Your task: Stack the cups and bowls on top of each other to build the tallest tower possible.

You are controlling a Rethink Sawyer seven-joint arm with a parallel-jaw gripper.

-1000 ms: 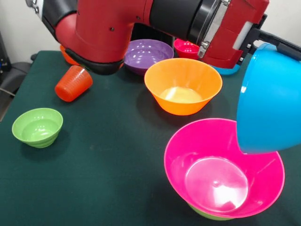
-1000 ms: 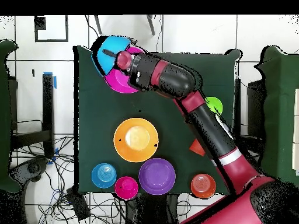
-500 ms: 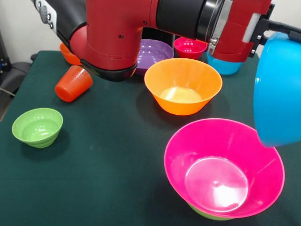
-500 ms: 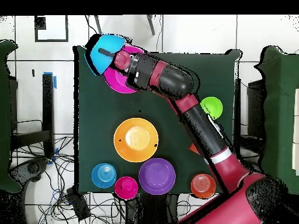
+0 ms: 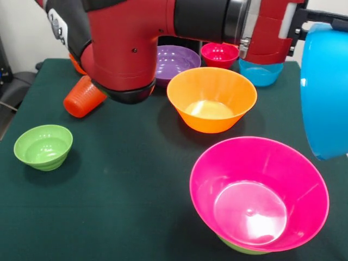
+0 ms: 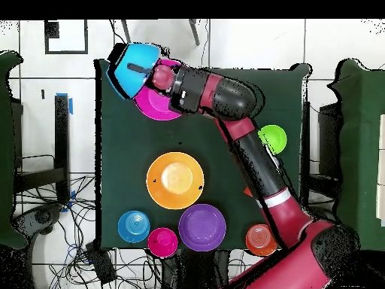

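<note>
Small green bowl point(image 5: 43, 146) and tipped orange-red cup point(image 5: 84, 97) left loose on the desk point(image 5: 125, 179), awaiting stacking. Pink-topped tower point(image 5: 259, 202) near the front. Farthest right, jaws clamped on medium blue bowl point(image 5: 326, 87), tilted and raised, probably to clear the rim.

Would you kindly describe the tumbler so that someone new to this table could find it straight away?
Start at the big orange bowl in the middle of the dark green table, then look to the left in the front view, past the robot arm's red elbow. There an orange-red tumbler lies on its side. Unlike the bowls around it, it is narrow, tapered and ribbed.
</note>
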